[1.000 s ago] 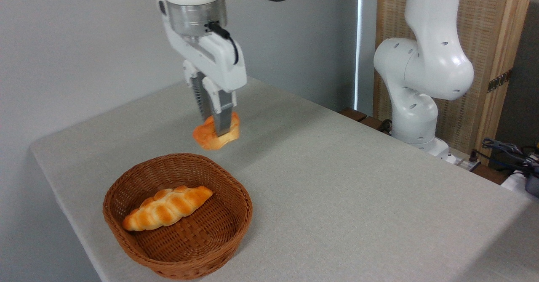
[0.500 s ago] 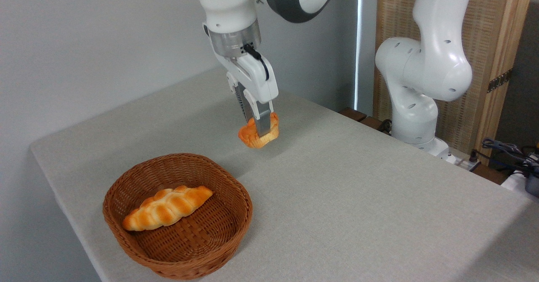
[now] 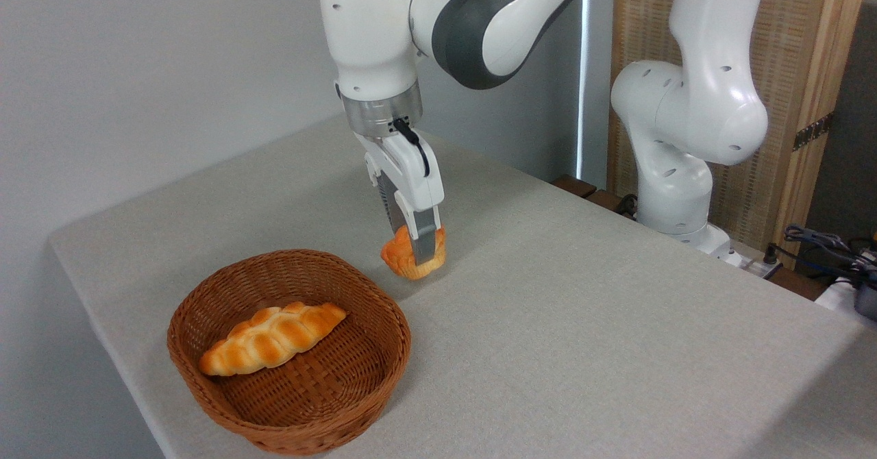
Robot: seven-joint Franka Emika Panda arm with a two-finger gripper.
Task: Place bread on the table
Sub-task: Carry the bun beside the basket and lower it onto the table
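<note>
**Bread low over the cloth, fingers loosening around it**

Right, here is the gripper (image 3: 415,248) pointing down from the white arm (image 3: 384,41), its two fingers opening around the bread (image 3: 411,259). The near finger (image 3: 425,240) crosses the front of the bun, so part of the knotted orange top is hidden behind it. The bun sits tilted in the grip, its paler base turned down and toward the camera. It hangs just at the table (image 3: 582,322); a small shadow lies right under it, and whether the base is touching the grey-beige cloth or a shade above it, I cannot tell from this angle.

Down at the front left stands the brown wicker basket (image 3: 370,370), and the bun is just beyond its far right rim, outside it. Inside the basket lies the long braided loaf (image 3: 270,339), slanted across the woven bottom. At the back right the arm's white base (image 3: 678,192) rises beside the table edge, with a wooden screen (image 3: 801,68) behind.
</note>
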